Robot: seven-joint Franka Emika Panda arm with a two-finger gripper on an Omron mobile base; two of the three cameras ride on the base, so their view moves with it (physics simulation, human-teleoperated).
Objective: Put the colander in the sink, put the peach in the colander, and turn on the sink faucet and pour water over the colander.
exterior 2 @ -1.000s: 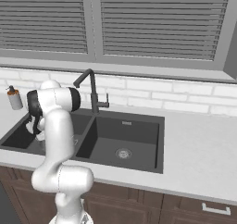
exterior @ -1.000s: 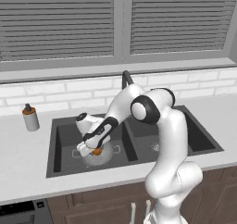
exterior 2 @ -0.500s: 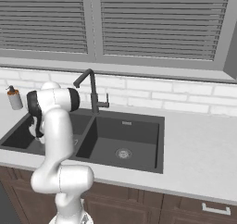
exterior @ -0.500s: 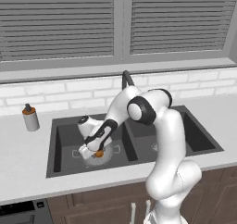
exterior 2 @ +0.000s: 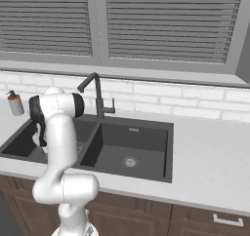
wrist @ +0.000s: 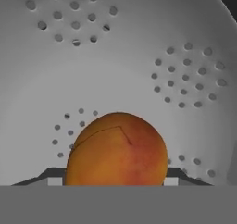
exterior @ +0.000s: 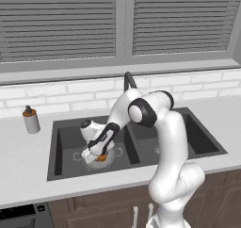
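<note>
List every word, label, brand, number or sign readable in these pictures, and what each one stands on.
None: no readable text in any view.
Bottle on the counter: no label that can be made out.
Peach and colander: plain, only holes in the metal.
Sink and faucet: no marking.

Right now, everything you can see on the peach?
The peach is a small round fruit, orange with a redder blush on one side and a thin dark crease across its skin. It looks smooth and whole. It sits inside the colander, a pale perforated metal bowl in the left basin of the sink. The gripper straddles it, a dark fingertip showing at each flank; whether they press it cannot be told.
</note>
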